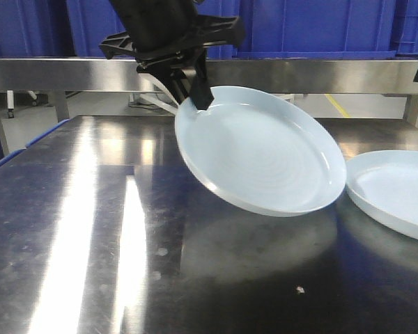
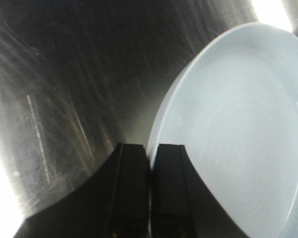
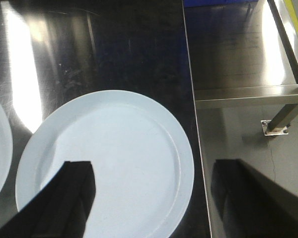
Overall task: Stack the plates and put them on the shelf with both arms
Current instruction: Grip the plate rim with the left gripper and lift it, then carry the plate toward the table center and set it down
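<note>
The left pincer (image 2: 150, 158) is clamping the rim of a plate (image 1: 265, 156) and holding it tilted over the tabletop (image 1: 83, 229), with its lower edge just beside the second plate (image 1: 397, 198). The second plate is lying flat near the tabletop's right edge. The right pincer (image 3: 154, 171) is hovering above it, fingers spread wide and gripping nothing.

Left arm (image 1: 160, 28) lowered, left jaws pinched on plate (image 1: 265, 153) rim; right jaws spread wide.
</note>
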Available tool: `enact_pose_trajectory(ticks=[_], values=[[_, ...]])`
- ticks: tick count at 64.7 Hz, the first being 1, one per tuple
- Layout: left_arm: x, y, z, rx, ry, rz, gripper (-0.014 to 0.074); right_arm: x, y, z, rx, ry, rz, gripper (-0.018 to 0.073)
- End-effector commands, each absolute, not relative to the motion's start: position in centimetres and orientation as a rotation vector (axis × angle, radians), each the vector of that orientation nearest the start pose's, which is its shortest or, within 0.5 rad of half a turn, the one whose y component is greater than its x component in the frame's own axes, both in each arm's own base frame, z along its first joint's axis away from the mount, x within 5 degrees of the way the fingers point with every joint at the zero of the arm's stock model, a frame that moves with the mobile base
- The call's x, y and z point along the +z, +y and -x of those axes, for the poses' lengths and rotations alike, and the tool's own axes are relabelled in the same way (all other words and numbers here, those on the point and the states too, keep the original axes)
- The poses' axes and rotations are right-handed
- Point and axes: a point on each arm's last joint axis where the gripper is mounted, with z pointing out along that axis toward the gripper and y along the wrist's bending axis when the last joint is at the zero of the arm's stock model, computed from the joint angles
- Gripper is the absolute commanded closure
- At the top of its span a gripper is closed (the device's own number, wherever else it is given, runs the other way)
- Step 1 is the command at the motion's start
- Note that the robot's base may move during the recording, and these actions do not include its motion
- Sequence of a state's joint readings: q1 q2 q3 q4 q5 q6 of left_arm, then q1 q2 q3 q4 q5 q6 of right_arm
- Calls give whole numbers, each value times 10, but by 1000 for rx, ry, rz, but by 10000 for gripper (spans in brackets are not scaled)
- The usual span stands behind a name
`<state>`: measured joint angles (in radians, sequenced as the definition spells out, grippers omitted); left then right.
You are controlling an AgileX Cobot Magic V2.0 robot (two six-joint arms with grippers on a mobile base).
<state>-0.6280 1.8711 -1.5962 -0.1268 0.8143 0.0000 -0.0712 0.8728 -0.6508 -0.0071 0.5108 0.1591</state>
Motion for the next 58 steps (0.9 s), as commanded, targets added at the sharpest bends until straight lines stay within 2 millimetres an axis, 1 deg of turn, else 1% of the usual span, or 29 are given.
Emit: enact_pose_trajectory(ticks=[1, 12, 31, 58], values=[[315, -251, -331, -398, 2387, -715, 499, 315, -13, -176, 37, 2107, -228, -32], [313, -246, -333, -321, 2393, -742, 499, 315, -13, -176, 37, 2106, -228, -32], [313, -230, -344, -296, 2416, -653, 499, 315, -13, -176, 37, 2105, -228, -32], [314, -231, -346, -304, 2391, -646, 500, 315, -13, -176, 37, 2103, -228, -32]])
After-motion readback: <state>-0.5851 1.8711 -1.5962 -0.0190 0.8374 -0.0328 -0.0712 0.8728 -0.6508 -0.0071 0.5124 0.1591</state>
